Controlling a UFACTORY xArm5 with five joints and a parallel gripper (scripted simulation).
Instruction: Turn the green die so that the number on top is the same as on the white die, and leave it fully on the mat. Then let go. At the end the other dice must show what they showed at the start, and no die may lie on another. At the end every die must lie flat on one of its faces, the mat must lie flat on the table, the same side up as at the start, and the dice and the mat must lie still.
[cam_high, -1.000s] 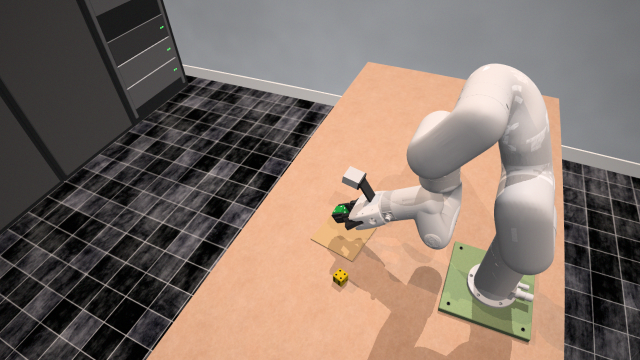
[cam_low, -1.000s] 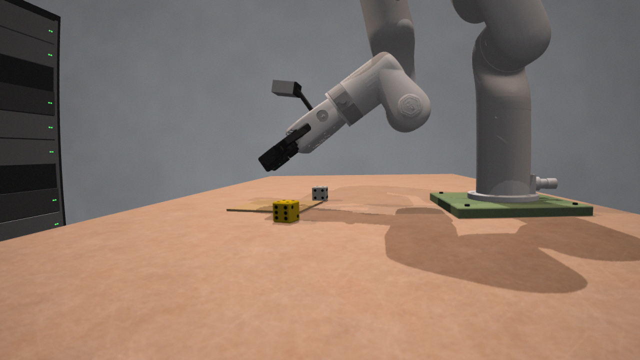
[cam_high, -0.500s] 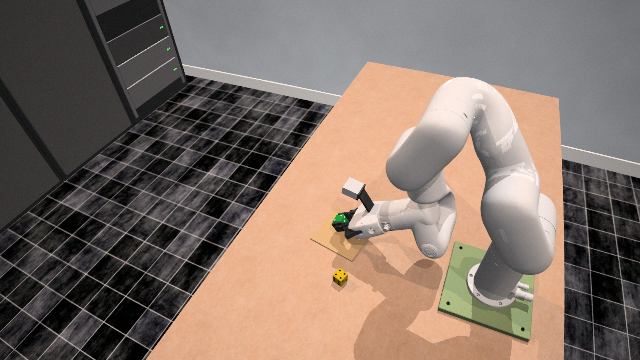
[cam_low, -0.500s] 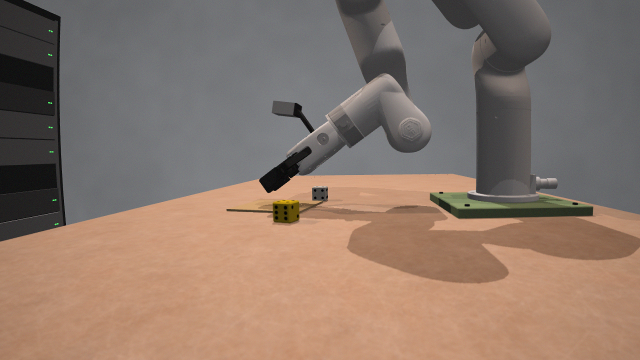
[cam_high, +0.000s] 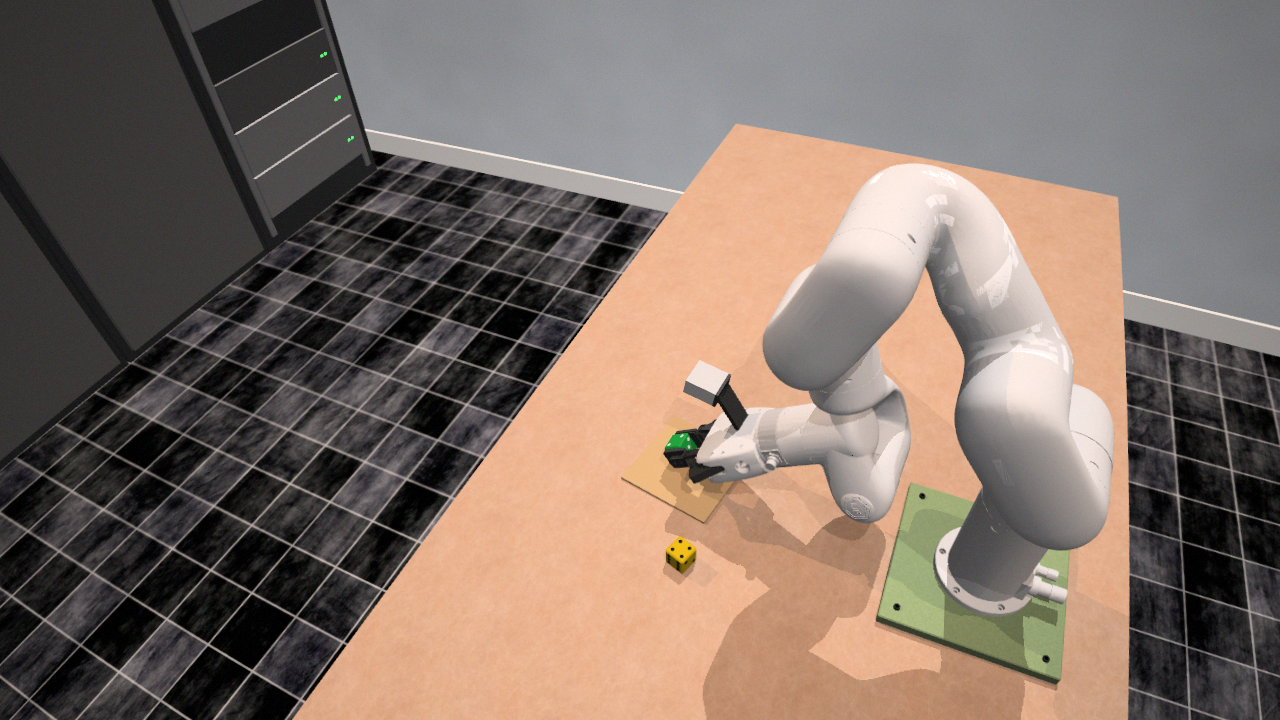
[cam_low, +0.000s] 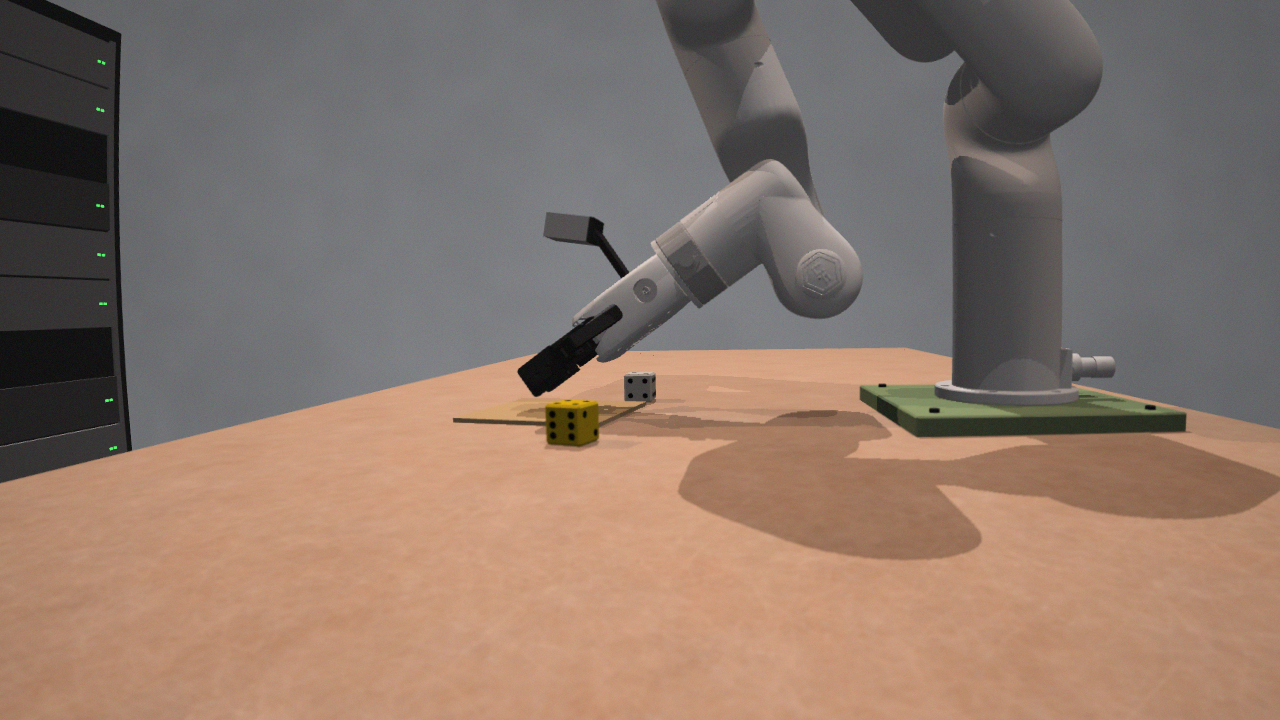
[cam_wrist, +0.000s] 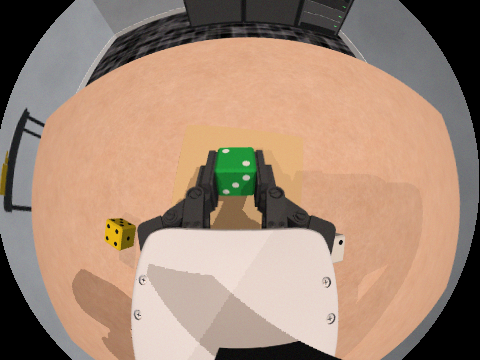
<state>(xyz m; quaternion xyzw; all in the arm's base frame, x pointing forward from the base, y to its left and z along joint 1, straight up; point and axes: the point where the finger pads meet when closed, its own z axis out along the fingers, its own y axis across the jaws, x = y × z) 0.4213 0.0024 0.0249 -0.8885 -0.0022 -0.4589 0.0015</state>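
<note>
My gripper is shut on the green die. It is steeply tilted and holds the die a little above the thin tan mat. In the exterior view a black finger hides the green die. The white die lies on the table just past the mat's far corner. In the top view the arm hides it, and in the wrist view only its edge shows beside the gripper body. Its top face cannot be read.
A yellow die lies on the table off the mat, on the near side. The arm's green base plate is bolted to the table. A dark server rack stands on the floor beyond the table edge.
</note>
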